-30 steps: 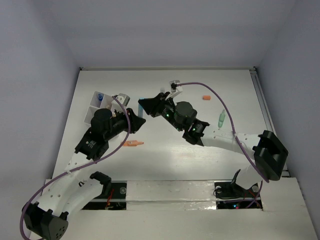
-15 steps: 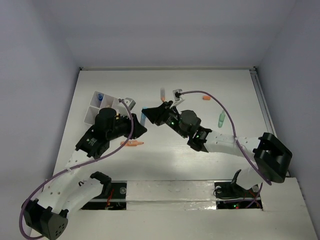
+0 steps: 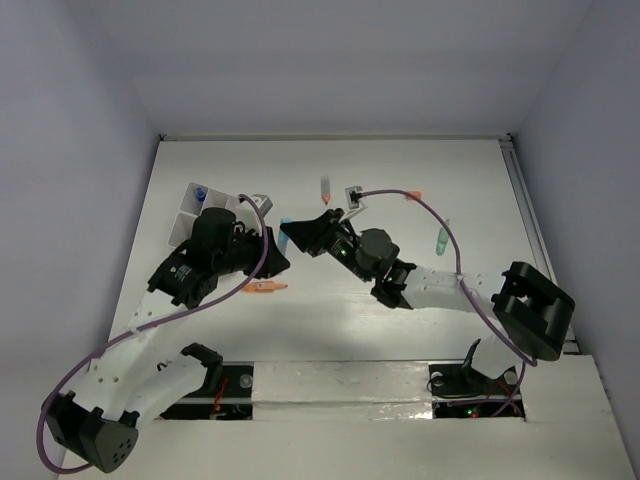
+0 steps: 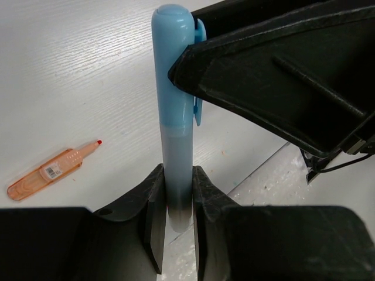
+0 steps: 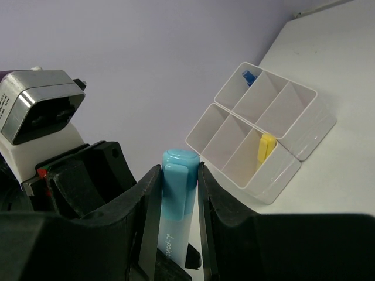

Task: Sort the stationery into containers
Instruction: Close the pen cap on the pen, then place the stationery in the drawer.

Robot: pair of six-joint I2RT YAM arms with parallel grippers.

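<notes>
- The light blue highlighter [image 4: 176,105] is hanging clear of the white table [image 3: 400,160], just to the right of the white compartment box [image 3: 185,222], with both my grippers on it at once.
- My left gripper [image 4: 176,193] is pinching the highlighter's paler lower end, its two fingers pressing flat on either side of the barrel.
- My right gripper [image 5: 176,175] is clamping the other end, the fingers sitting on either side of the capped top, where the clip is showing.
- In the overhead view the two grippers are meeting tip to tip over the table, and only a short piece of blue is showing between them.
- The compartment box, with two rows of three cells, is standing near the table's left edge; a small yellow item [image 5: 266,146] is lying in an end cell of one row, and a small blue item [image 5: 249,76] is poking up in the opposite corner cell of the other row.
- An orange pen [image 4: 53,170] is lying flat on the table below my left gripper, apart from everything else.
- A second orange pen [image 3: 326,188] is lying farther back.
- A short orange item [image 3: 413,196] and a green pen [image 3: 441,238] are lying well off to the right.
</notes>
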